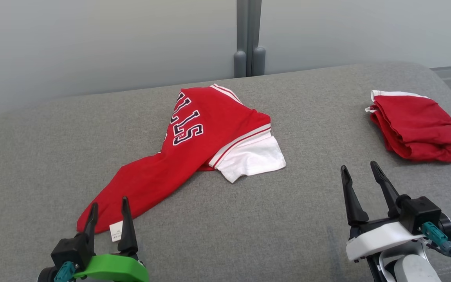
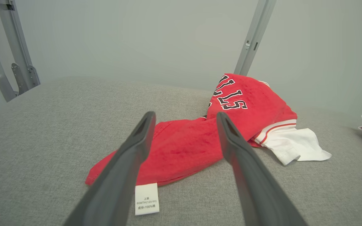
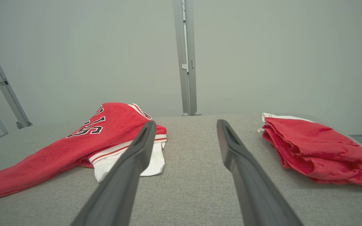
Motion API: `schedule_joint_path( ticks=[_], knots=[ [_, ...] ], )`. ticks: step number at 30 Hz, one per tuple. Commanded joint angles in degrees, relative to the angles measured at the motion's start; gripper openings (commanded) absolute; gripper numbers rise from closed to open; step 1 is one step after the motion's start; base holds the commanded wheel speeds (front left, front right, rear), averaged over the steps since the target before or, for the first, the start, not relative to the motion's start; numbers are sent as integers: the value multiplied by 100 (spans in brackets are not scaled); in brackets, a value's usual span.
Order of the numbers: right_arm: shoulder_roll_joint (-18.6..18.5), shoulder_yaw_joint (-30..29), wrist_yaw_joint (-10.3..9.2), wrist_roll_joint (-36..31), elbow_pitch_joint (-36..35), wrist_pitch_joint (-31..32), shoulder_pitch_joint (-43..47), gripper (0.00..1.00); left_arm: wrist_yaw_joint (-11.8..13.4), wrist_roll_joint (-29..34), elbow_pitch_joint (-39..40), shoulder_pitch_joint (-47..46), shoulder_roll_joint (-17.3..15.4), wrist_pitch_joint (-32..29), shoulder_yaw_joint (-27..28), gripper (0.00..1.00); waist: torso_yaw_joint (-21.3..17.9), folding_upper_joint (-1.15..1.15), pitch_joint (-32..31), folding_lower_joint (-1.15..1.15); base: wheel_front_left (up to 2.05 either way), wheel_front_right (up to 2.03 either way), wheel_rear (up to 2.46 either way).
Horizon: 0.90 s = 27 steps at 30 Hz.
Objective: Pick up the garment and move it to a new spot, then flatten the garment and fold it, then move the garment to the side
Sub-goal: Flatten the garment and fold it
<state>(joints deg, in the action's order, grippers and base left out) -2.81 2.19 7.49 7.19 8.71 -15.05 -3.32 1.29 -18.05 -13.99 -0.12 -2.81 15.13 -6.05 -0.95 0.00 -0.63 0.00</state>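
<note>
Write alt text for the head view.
A crumpled red jersey with a white sleeve lies on a grey cushion, its label showing between the fingers of the open left gripper. The open right gripper sits below a folded red garment.

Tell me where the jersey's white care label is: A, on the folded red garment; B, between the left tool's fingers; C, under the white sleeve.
B: the care label sits at the near edge of the red jersey, between the open fingers of the left tool.
</note>
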Motion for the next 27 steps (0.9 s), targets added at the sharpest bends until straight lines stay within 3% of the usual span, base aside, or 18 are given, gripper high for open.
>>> schedule_joint_path(
  ticks=[1, 27],
  knots=[
    [-17, -19, 0, 22, -38, -20, 113, 100, 44, -37, 41, 108, -17, -1, 1, 100, -4, 0, -32, 0, 0, 0, 0],
    [-17, -127, -1, -37, 131, 169, -52, 100, 105, 10, 198, 44, -17, -1, -27, 100, 204, 0, 119, 0, 0, 0, 0]
  ],
)
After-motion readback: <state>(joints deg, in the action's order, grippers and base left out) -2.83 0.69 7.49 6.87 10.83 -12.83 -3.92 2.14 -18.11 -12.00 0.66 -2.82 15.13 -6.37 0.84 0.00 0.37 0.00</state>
